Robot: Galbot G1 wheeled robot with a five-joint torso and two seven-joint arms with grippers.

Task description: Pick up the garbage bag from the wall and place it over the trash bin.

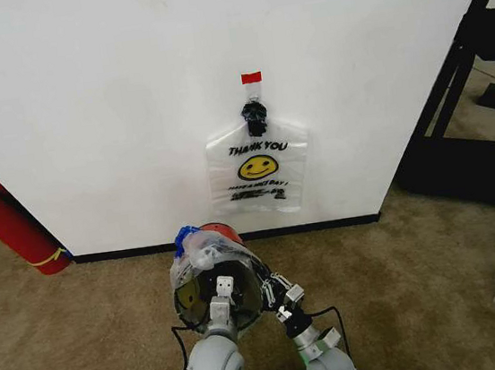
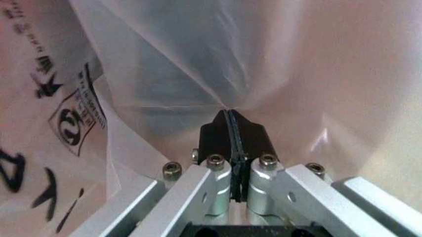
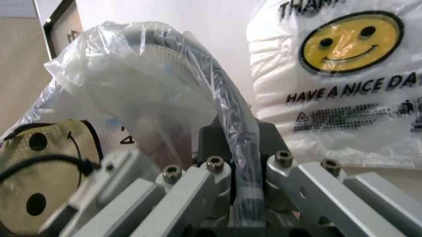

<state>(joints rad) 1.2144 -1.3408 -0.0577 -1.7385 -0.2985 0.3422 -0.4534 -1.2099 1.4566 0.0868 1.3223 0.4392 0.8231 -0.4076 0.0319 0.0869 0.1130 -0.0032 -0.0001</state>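
Head cam high, down toward wall (image 1: 83, 97) w/ bag (image 1: 259, 170); wrist cams close-up, right sharing bag

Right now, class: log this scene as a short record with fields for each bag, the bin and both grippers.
bag on bin: garbage bag draped over the trash bin, partly fitted
bag on wall: second smiley bag hanging from a black clip
bin place: carpet, just before the wall
left gripper: shut on bag film inside the bin
right gripper: shut on the bin's bag-covered rim
other: red fire extinguisher leaning at far left
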